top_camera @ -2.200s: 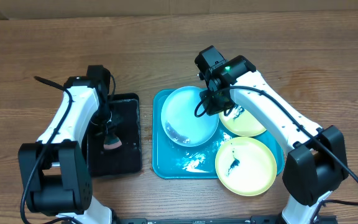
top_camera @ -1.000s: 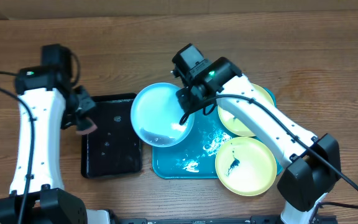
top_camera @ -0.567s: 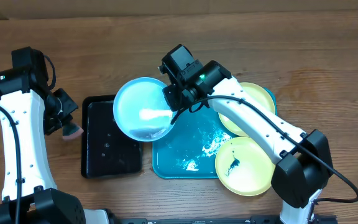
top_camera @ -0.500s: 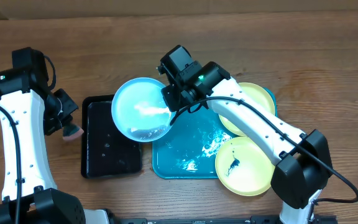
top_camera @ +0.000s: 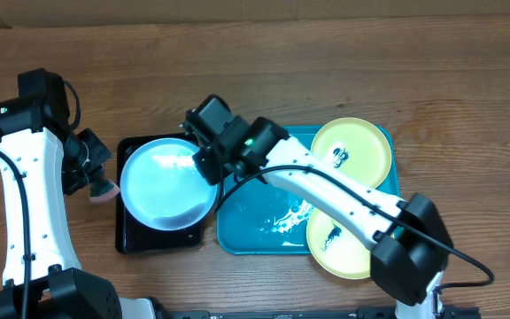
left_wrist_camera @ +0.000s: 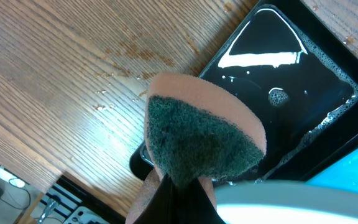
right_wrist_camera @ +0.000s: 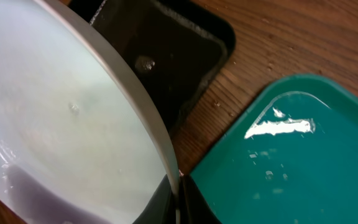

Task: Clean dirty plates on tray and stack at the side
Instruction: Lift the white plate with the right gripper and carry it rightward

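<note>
A: Overhead, near to far: where are the plates?
B: The near yellow plate (top_camera: 339,252), smeared dark, lies at the tray's (top_camera: 255,226) near right corner. The blue plate (top_camera: 162,182) hangs past the tray's left edge, above the black tray (top_camera: 153,241), with the right gripper (top_camera: 207,165) clamped on its rim. The far yellow plate (top_camera: 361,146) lies at the tray's far right corner.
A: And the left gripper (top_camera: 91,180)?
B: Well left of the tray, pinched on a sponge (top_camera: 104,189).

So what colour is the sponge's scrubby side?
Dark green, on a pink sponge; best in left wrist view.
</note>
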Tool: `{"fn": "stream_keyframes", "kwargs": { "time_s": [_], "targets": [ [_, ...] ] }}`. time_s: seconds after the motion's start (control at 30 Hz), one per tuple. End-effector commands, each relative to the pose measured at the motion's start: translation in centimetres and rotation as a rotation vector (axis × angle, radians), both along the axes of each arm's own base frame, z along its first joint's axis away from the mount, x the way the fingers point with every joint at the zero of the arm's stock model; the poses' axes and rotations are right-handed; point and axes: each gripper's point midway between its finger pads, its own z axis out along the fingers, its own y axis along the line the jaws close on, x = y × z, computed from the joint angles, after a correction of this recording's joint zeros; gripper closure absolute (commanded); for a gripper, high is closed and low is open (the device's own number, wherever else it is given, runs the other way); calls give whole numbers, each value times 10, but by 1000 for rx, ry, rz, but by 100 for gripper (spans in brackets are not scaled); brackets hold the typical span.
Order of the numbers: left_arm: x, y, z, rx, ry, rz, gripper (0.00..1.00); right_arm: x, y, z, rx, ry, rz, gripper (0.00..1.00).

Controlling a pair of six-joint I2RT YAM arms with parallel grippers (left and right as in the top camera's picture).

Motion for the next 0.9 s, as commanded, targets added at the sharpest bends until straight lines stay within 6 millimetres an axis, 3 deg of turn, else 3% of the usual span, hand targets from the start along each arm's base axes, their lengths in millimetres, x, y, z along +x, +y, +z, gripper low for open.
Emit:
{"fn": "stream_keyframes", "kwargs": {
  "time_s": [0.0,0.17,0.43,0.67,0.87],
  "targets": [
    [4,1,11,5,-38,-18,96,10,15,5,42,-36,-10,96],
    [4,1,11,6,-39,-18,96,21,31,19,98,-121,-18,96],
    [8,2,17,13,-58,-29,96,39,36,31,96,-253,-31,96],
    [12,4,36,25,-97,-29,96,44,42,42,58,-382,-39,96],
    [15,5,57,38,-136,-29,96,61,33,50,24,-474,-119,96]
  ]
}}
